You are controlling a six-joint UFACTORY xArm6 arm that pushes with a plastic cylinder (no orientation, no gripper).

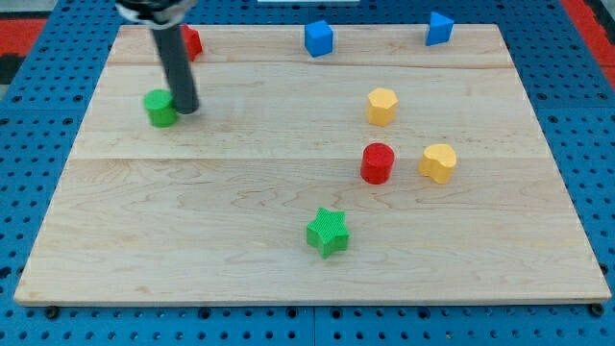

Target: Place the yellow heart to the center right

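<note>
tool: dark rod, no jaws to open or close, grips nothing; my tip (187,110) sits on the bench at upper left
tip vs blocks: just beside green cylinder (160,108), on its right, looks touching; can't tell for sure
yellow heart (438,162): right of centre, mid-height, just right of red cylinder (377,163), small gap between them
yellow hexagon block (381,106): above red cylinder, apart from it
green star (328,232): lower middle, alone, below and left of red cylinder
blue cube (318,38): top edge, near middle
blue block (439,28): top edge, right side, shape unclear
red block (191,42): top left, partly hidden behind the rod, shape can't tell
bench (192,221): light wood board on blue pegboard
tip vs yellow heart: well apart, tip far to the view's left and higher up
</note>
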